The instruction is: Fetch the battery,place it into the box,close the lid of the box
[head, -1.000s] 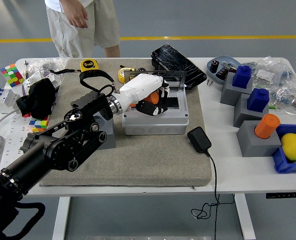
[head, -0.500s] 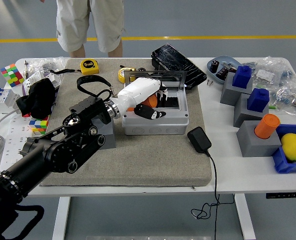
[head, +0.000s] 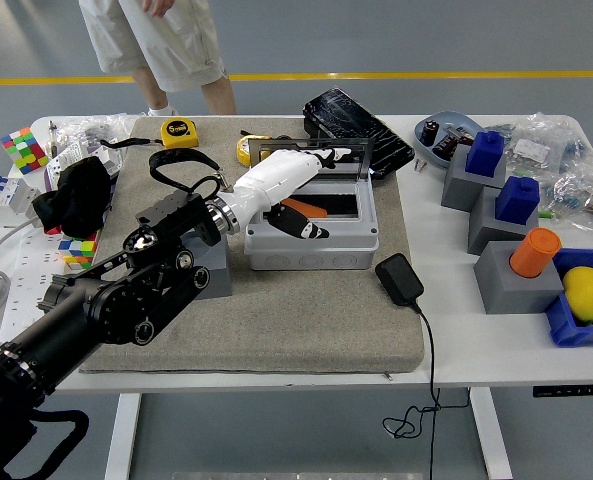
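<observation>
Hovering over the box (head: 311,240), robot hand (head: 294,195) spread, empty.

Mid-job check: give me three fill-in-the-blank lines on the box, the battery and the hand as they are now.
1. The orange battery lies ___ the grey box.
2. The box's clear lid is ___.
3. The left hand is over the box, and its fingers hold ___.

Missing words: inside; open; nothing
</observation>
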Robot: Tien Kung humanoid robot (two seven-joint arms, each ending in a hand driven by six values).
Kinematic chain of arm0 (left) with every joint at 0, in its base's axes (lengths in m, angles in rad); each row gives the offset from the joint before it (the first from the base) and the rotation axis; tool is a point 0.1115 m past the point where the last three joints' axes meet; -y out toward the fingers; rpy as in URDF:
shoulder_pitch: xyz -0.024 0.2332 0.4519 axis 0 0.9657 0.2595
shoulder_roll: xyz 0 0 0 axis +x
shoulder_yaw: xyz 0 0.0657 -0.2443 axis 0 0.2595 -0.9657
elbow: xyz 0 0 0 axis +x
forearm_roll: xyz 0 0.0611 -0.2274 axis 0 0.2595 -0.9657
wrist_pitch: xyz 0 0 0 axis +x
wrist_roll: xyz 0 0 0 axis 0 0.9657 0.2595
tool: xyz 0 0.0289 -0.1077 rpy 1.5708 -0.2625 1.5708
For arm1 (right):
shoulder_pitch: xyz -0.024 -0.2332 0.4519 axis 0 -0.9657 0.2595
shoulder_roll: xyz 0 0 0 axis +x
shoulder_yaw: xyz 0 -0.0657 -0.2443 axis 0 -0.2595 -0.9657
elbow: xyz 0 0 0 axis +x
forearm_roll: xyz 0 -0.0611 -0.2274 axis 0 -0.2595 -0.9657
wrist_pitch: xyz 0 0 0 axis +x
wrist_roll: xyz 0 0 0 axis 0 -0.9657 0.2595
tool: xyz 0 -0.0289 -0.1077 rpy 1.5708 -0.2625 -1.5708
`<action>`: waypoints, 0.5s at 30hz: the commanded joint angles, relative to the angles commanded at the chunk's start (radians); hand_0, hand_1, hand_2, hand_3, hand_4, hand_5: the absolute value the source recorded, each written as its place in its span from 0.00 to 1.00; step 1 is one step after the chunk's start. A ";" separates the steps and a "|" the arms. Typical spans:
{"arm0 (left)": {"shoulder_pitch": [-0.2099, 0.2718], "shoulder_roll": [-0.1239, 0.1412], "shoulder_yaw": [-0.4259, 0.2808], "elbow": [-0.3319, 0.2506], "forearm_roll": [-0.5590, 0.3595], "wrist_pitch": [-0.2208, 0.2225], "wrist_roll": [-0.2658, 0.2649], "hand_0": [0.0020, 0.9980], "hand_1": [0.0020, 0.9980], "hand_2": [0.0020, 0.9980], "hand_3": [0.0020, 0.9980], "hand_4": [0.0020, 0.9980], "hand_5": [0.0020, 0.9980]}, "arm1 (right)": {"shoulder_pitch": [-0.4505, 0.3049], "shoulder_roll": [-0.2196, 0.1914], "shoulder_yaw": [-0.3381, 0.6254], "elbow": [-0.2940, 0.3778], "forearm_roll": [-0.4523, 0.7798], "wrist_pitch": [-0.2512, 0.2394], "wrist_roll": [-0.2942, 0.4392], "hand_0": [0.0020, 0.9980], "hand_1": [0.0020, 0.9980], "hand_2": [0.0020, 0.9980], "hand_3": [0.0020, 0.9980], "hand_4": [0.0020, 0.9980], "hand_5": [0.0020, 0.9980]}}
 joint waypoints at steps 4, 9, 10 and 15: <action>0.008 0.000 -0.008 -0.025 -0.010 0.005 -0.007 0.64 0.73 0.83 0.90 1.00 0.12 | -0.001 0.001 0.006 0.000 -0.001 -0.001 -0.001 0.77 0.73 0.74 0.76 1.00 0.54; 0.019 0.000 -0.044 -0.062 -0.010 0.018 -0.026 0.64 0.72 0.81 0.88 1.00 0.12 | -0.002 0.001 0.007 0.000 0.000 0.000 -0.001 0.77 0.73 0.74 0.76 1.00 0.54; 0.020 0.000 -0.056 -0.067 -0.008 0.021 -0.028 0.64 0.72 0.81 0.88 1.00 0.12 | -0.001 0.001 0.007 0.000 0.000 0.000 -0.001 0.77 0.73 0.74 0.76 1.00 0.54; 0.020 0.000 -0.126 -0.071 0.007 0.021 -0.018 0.76 0.78 0.83 0.88 1.00 0.15 | -0.001 0.002 0.003 0.000 0.004 0.000 -0.001 0.77 0.73 0.74 0.76 1.00 0.54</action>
